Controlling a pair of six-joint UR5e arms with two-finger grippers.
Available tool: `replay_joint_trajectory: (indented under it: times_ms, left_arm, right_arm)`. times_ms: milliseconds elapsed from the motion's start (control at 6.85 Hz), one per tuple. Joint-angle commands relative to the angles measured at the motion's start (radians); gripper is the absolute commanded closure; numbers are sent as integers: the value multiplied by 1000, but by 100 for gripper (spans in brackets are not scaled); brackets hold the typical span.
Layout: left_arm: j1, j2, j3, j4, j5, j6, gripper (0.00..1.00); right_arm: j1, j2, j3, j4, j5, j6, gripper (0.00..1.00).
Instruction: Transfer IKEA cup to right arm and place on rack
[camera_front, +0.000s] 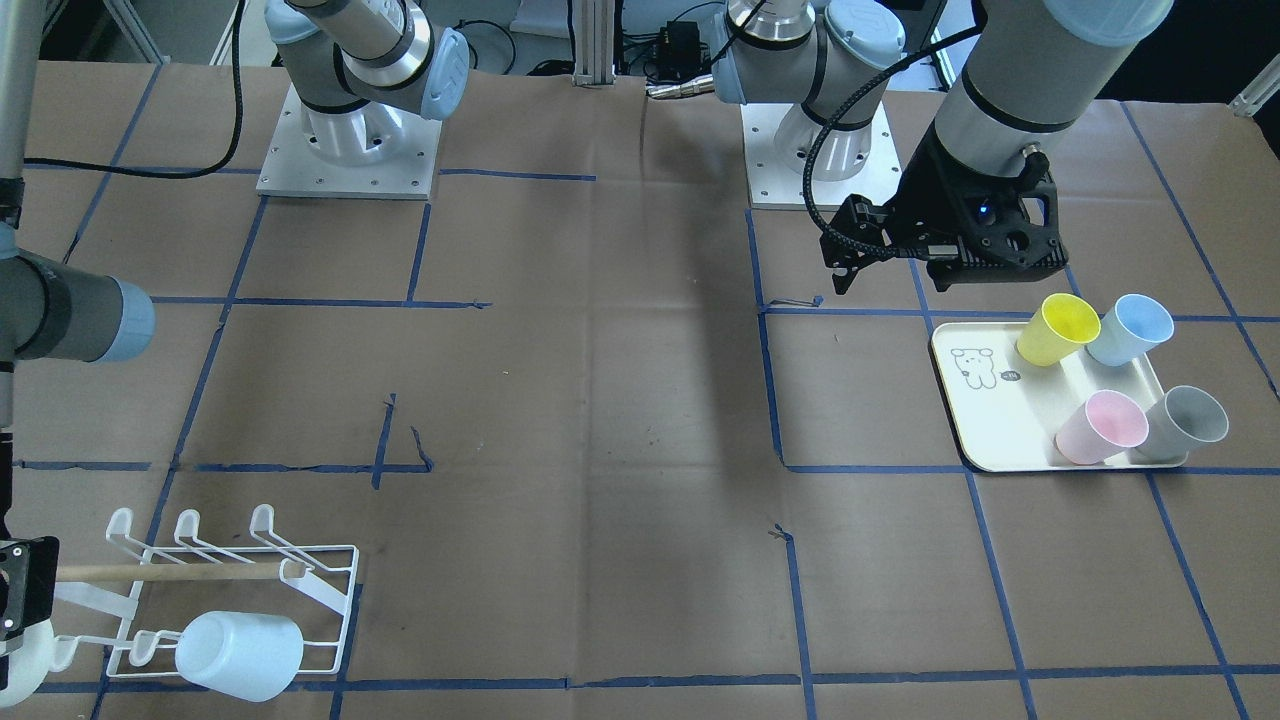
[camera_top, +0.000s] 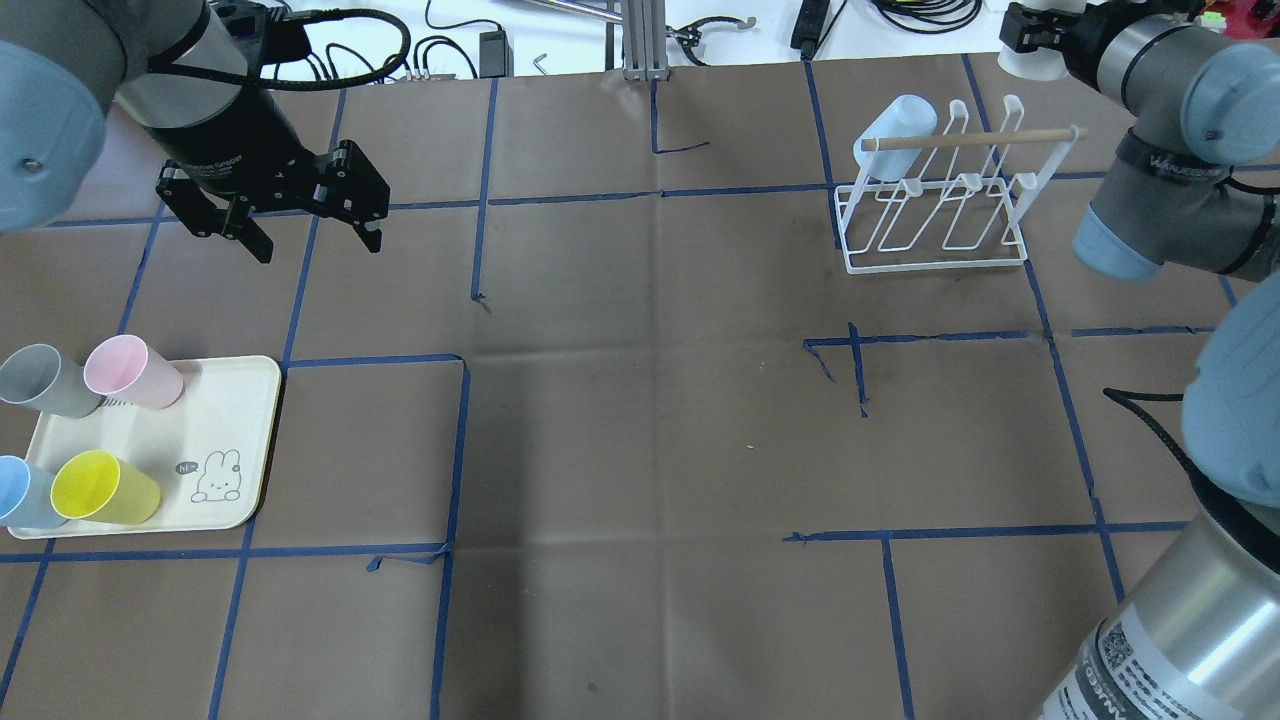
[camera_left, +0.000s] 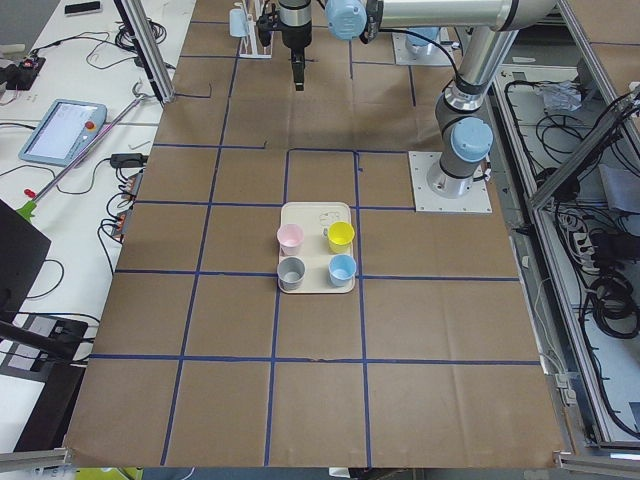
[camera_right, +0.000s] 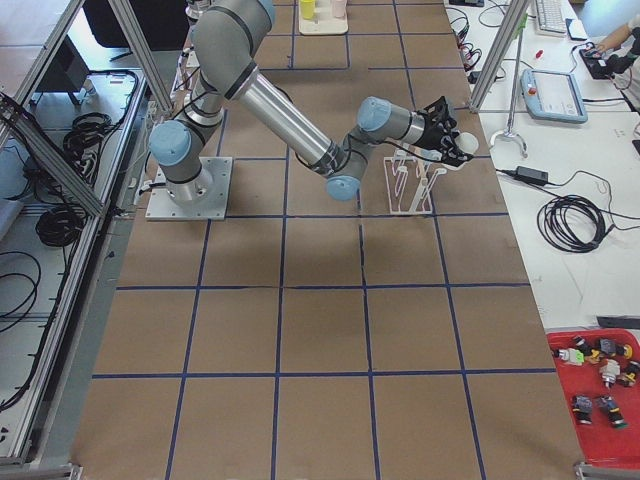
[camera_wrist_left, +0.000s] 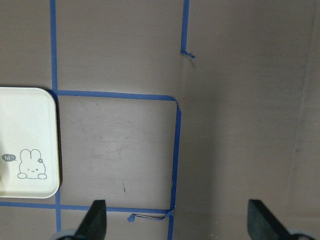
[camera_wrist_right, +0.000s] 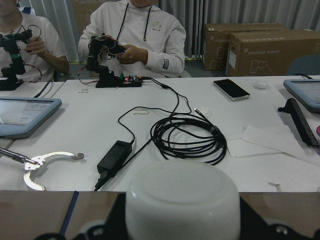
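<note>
The brown desk carries everything. The right arm reaches to the far right corner, and the left arm hangs over the left side, near the cream tray.

The white wire rack stands on the desk just in front of the right wrist. One pale blue cup sits upside down on a corner prong; the other prongs look free to us.

The tray holds four cups: grey, pink, blue and yellow.

The white cup is the one in hand. The right fingers grip it from both sides, its closed base toward the wrist camera, and it is held in the air just beside the rack, at the end of the wooden rod. The left fingers are spread wide apart with nothing between them, above bare desk beside the tray.

We judge that the hand-over is done and the placing step is in hand. The next move probably calls for turning the wrist until the mouth of the cup faces a free prong, then lowering the cup over it without pushing the light rack or the rod.
</note>
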Motion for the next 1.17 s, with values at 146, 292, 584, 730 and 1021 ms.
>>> replay_joint_trajectory:
  times_ms: [146,292,584,730,1021]
  left_arm:
    - [0,11,-3,9,0,7,1]
    - [-1,10,-3,18,0,5,1]
    - [-1,10,-1,29,0,5,1]
    - [0,10,-1,29,0,5,1]
    - [0,10,-1,27,0,5,1]
  right_arm:
    - [2,24,22,-27,-1,0,85]
    - [1,24,41,-27,-1,0,85]
    - [1,21,73,-24,-1,2,83]
    - [1,19,84,-24,-1,0,64]
    - [1,18,79,-15,-4,5,0]
